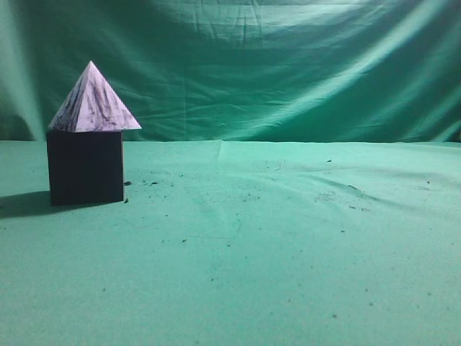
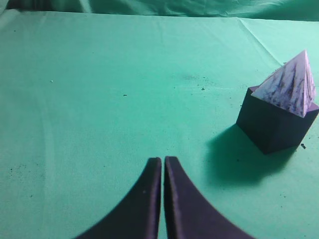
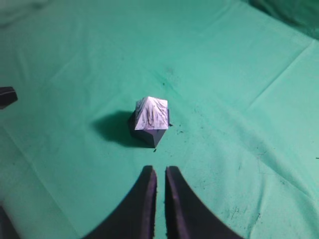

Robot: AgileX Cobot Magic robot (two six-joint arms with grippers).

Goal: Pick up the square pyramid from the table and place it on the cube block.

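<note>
Nearest to the wrist cameras are the grippers themselves. The left gripper [image 2: 163, 160] shows two dark curved fingers pressed almost together, with only a thin slit between them; it is clenched and holds nothing. The right gripper [image 3: 159, 170] has its fingers close as well, with a narrow gap, and it is also empty and clenched. Both hang above bare green cloth and touch no object.

The square pyramid [image 1: 94, 101] stands upright on top of the cube block [image 1: 86, 167], its base resting on the upper face of the cube and its tip pointing up. In the exterior view the base reaches a little past the cube's top edge on the right side. In the left wrist view the pyramid [image 2: 292, 84] looks turned a little against the cube [image 2: 273, 123], so their corners do not line up.

The cube stands on the worktop [image 1: 274, 259], in the exterior view near its left edge and toward the back, close to where the green backdrop [image 1: 288, 65] rises. It throws a dark shadow to the left. Small dark specks [image 1: 151, 182] lie on the cloth just right of the cube, and more are scattered over the wrinkled cloth toward the right side.

In the right wrist view the stacked pair [image 3: 150, 121] is well apart from the gripper, and a small dark part [image 3: 7, 96] shows at the left edge; I cannot tell what it is.
</note>
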